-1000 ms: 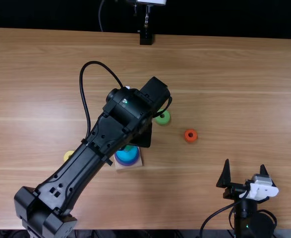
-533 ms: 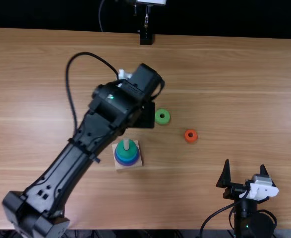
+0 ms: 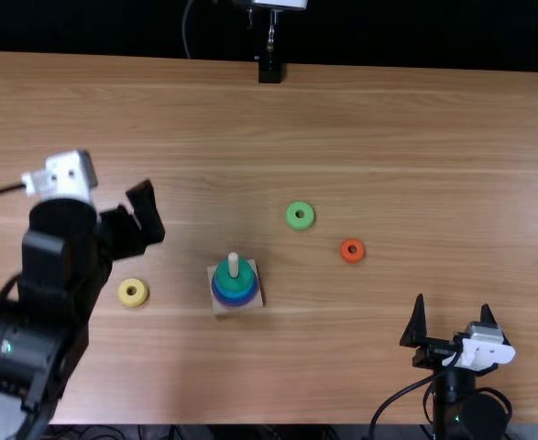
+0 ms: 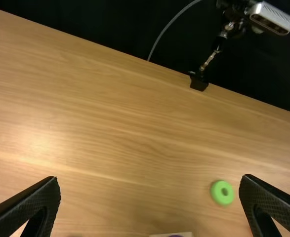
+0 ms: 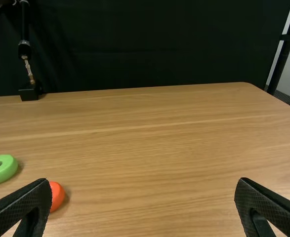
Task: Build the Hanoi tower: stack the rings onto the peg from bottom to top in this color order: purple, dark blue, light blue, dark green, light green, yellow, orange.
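My left gripper (image 3: 133, 220) is at the left of the top view, above and behind the yellow ring (image 3: 133, 292); in its wrist view the left gripper (image 4: 149, 205) is open and holds nothing. On the peg (image 3: 233, 266) of the square base (image 3: 225, 310), a dark green ring (image 3: 235, 281) tops blue and purple rings. Right of the peg the light green ring (image 3: 300, 215) and orange ring (image 3: 353, 250) lie flat. Near the front right stands my right gripper (image 3: 454, 321), and in its wrist view the right gripper (image 5: 144, 205) is open with nothing between its fingers.
At the far edge of the wooden table (image 3: 415, 147) a camera stand (image 3: 269, 69) rises against a dark curtain. A black cable runs from my left wrist toward the left side.
My left arm has swung from over the peg and light green ring to the left, uncovering the stack and the yellow ring. The right arm has kept still.
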Controlling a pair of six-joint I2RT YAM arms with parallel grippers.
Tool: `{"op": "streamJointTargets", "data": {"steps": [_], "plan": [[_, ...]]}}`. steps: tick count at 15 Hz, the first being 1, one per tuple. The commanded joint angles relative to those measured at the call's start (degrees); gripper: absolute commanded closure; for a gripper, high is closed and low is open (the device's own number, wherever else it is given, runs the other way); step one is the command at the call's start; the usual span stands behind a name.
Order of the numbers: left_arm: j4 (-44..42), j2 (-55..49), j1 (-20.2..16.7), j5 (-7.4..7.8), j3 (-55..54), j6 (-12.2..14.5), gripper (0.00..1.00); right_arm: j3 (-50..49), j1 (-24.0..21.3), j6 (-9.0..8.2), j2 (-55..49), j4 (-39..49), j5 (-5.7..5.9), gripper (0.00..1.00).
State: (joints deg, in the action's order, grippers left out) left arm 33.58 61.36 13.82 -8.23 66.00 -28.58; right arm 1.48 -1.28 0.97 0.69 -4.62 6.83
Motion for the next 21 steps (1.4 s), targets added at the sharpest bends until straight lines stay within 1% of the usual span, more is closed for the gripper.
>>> {"op": "streamJointTargets", "data": {"steps": [1, 2, 3, 4, 5, 6, 7, 9, 10, 12, 13, 14, 15, 16, 17, 18, 21], "plan": [[-6.37, -8.01, -2.22, 5.49, -12.3, 3.9, 0.0, -0.68, -0.57, -0.13, -0.69, -1.66, -0.08, 0.0], [-15.02, -14.61, -4.16, 10.55, -22.14, 5.69, 0.0, -0.6, -0.65, -0.13, -0.69, -1.66, -0.08, 0.0], [-23.14, -20.76, -6.27, 12.45, -31.54, 7.38, 0.0, -0.68, -0.65, -0.13, -0.69, -1.66, -0.08, 0.0], [-31.16, -27.17, -7.58, 12.55, -39.45, 8.64, 0.0, -0.68, -0.65, -0.13, -0.69, -1.66, 0.03, 0.0], [-37.38, -33.41, -7.85, 12.34, -46.92, 9.49, 0.0, -0.68, -0.57, -0.13, -0.69, -1.66, 0.03, 0.0], [-40.23, -37.98, -7.85, 12.34, -52.99, 9.7, 0.0, -0.6, -0.57, -0.13, -0.69, -1.66, -0.08, 0.0], [-40.76, -40.36, -7.94, 12.34, -57.38, 9.7, 0.0, -0.68, -0.65, -0.13, -0.69, -1.66, 0.03, 0.0], [-40.54, -42.64, -8.02, 12.34, -62.48, 9.8, 0.0, -0.68, -0.57, -0.13, -0.69, -1.66, -0.08, 0.0], [-40.44, -45.81, -7.94, 12.55, -64.24, 9.8, 0.0, -0.68, -0.65, -0.13, -0.69, -1.66, 0.03, 0.0], [-40.23, -53.45, -9.43, 12.76, -66.0, 9.91, 0.0, -0.68, -0.65, -0.13, -0.69, -1.66, 0.03, 0.0], [-38.65, -56.18, -10.66, 12.98, -66.0, 10.02, 0.0, -0.68, -0.65, -0.13, -0.69, -1.66, 0.03, 0.0], [-33.79, -57.94, -11.36, 12.98, -66.0, 11.18, 0.0, -0.6, -0.57, -0.23, -0.69, -1.66, 0.03, 0.0], [-30.21, -60.22, -11.45, 12.76, -66.0, 14.55, 0.0, -0.68, -0.57, -0.13, -0.69, -1.66, -0.08, 0.0], [-28.73, -61.36, -11.54, 12.55, -66.0, 18.77, 0.0, -0.68, -0.57, -0.13, -0.69, -1.66, 0.03, 0.0], [-28.52, -61.36, -11.72, 13.19, -66.0, 21.41, 0.0, -0.68, -0.57, -0.13, -0.69, -1.66, 0.03, 0.0], [-28.52, -61.36, -11.72, 13.08, -66.0, 22.25, 0.0, -0.68, -0.57, -0.13, -0.69, -1.66, 0.03, 0.0], [-28.63, -61.36, -11.54, 13.08, -66.0, 22.14, 0.0, -0.68, -0.57, -0.13, -0.69, -1.66, -0.08, 0.0]]}}
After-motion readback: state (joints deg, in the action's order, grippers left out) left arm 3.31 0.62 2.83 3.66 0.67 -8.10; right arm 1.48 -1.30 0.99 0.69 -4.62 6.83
